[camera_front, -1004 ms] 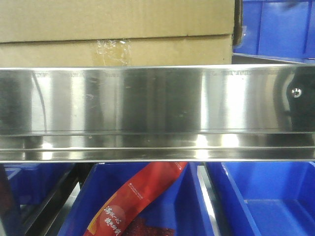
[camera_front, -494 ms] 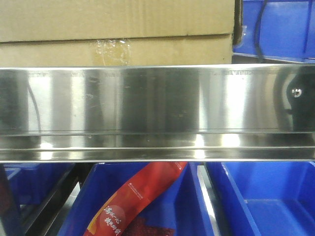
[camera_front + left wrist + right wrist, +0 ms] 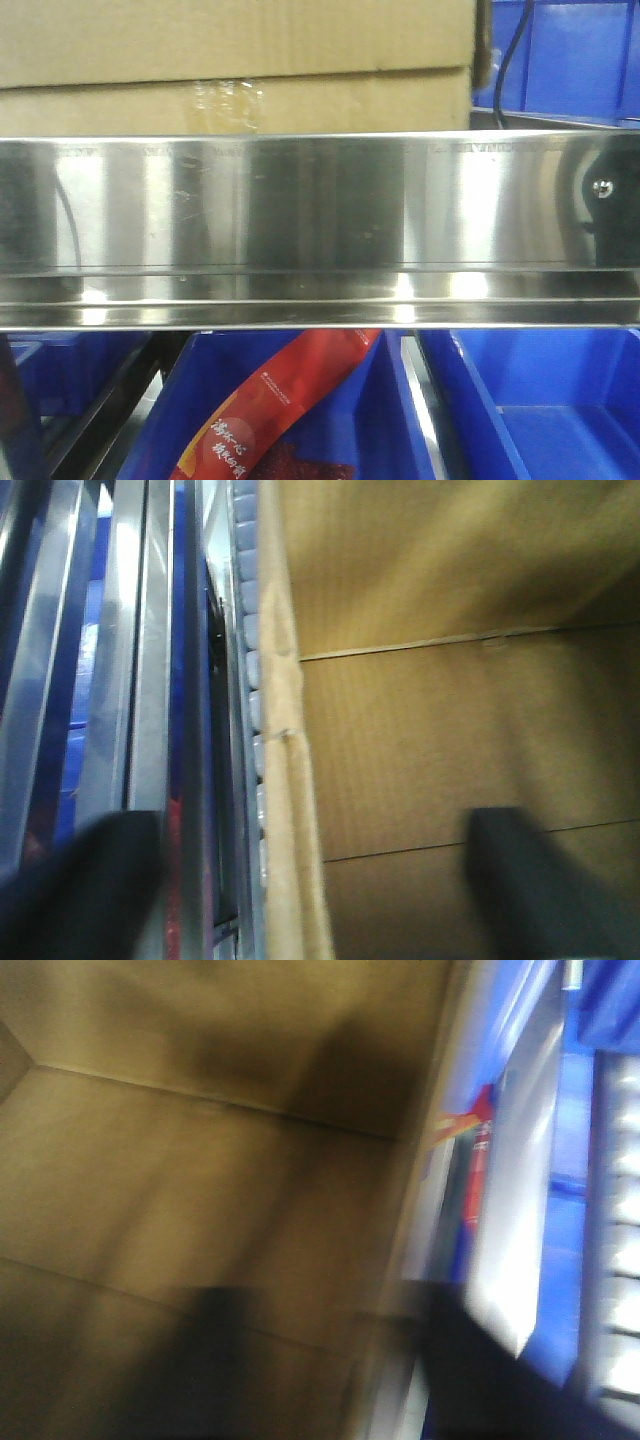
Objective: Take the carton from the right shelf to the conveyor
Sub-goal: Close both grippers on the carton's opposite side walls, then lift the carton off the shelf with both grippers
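The carton [image 3: 230,50], plain brown cardboard with clear tape on its seam, sits on the right shelf behind the shiny steel rail [image 3: 320,220]. Neither gripper shows in the front view. In the left wrist view my left gripper [image 3: 310,890] is open, its dark fingers [image 3: 540,890] set wide either side of the carton's pale edge [image 3: 285,780], with brown cardboard [image 3: 430,730] filling the right part of the frame. In the blurred right wrist view my right gripper [image 3: 350,1370] is open astride the carton's other edge, against the cardboard [image 3: 180,1160]. The conveyor is out of view.
A screw [image 3: 602,186] sits near the rail's right end. Blue bins [image 3: 540,400] stand below the rail, one holding a red packet [image 3: 280,410]. Another blue bin [image 3: 580,60] stands right of the carton, with a black cable [image 3: 505,60] hanging before it. Pale shelf rollers [image 3: 245,670] run beside the carton.
In the front view a black cable has come down and to the left at the top right, beside the carton. The carton and the rail have not moved.
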You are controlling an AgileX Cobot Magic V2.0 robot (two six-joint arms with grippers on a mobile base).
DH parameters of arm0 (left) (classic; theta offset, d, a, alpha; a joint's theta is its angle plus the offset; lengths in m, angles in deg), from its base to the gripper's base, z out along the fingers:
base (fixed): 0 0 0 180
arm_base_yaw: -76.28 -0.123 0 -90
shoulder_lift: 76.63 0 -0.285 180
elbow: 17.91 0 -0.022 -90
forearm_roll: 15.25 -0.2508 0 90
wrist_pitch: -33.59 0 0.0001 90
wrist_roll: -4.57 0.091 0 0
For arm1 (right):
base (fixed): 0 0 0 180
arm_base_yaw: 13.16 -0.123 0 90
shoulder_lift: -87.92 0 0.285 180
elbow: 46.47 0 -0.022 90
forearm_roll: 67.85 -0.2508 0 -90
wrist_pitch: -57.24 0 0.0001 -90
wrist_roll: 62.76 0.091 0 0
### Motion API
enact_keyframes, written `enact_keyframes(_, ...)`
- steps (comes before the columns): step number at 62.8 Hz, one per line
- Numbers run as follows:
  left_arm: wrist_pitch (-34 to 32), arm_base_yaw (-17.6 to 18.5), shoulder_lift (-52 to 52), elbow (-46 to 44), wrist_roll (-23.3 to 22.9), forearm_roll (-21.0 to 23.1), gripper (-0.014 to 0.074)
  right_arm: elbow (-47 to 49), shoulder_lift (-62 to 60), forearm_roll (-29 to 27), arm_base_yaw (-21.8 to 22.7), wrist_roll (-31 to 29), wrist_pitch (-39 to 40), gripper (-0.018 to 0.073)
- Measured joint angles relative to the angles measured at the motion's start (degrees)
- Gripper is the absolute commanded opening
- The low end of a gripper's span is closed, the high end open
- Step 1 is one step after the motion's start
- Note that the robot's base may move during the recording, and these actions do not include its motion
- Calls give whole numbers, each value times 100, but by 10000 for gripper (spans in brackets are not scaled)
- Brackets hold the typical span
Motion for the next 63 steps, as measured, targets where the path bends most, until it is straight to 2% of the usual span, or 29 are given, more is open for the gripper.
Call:
enact_keyframes(6,14,0,0,0,0,-4,-44,0,25,130,11,25,-19,-66)
enact_keyframes(11,45,0,0,0,-22,-16,-1,0,25,141,20,25,-29,-67)
enact_keyframes(25,183,-12,-43,-45,-41,-16,-20,0,25,146,20,25,-29,-67)
enact_keyframes(39,293,-12,-43,-47,-275,-19,-20,0,-69,146,20,36,-29,-67)
enact_keyframes(53,524,-12,85,-124,-322,262,-20,0,-448,168,10,48,-155,-67)
enact_keyframes(63,557,-12,213,-695,-335,460,-20,0,-904,213,10,59,-176,-67)
